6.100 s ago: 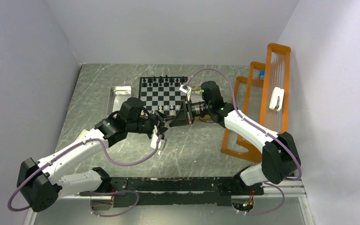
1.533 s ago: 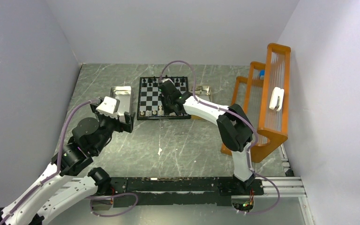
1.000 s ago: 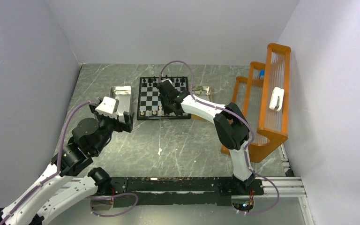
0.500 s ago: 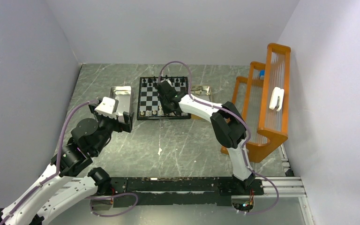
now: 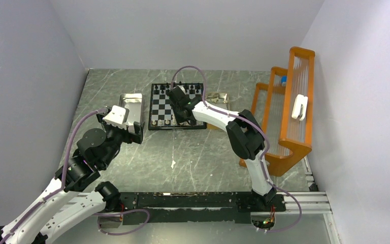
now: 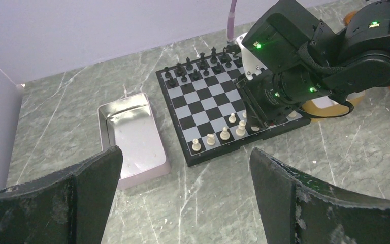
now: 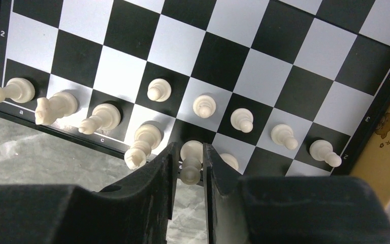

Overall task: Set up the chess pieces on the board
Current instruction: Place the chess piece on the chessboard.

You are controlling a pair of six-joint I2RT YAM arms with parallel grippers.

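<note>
The board [image 5: 162, 104] lies at mid-table, with black chess pieces [image 6: 198, 68] along its far rows and cream ones [image 6: 225, 133] along its near edge. My right gripper [image 7: 189, 147] reaches down over the near row. Its fingers [image 7: 157, 173] stand narrowly apart around an upright cream piece [image 7: 191, 163] on the first rank, with a thin gap on the left side. Several more cream pieces [image 7: 203, 105] stand in the first two ranks. My left gripper [image 6: 185, 152] hangs wide open and empty above the table, short of the board's near left corner.
A silvery metal tray [image 5: 132, 104] sits left of the board, its inside bare [image 6: 132, 134]. A tan tray [image 5: 218, 96] lies at the board's right edge. An orange rack [image 5: 294, 101] stands along the right wall.
The right gripper's jaws have parted a little around the cream piece, and the arm's wrist has crept left over the board. The left arm has risen and moved left, and its gripper has opened wide.
</note>
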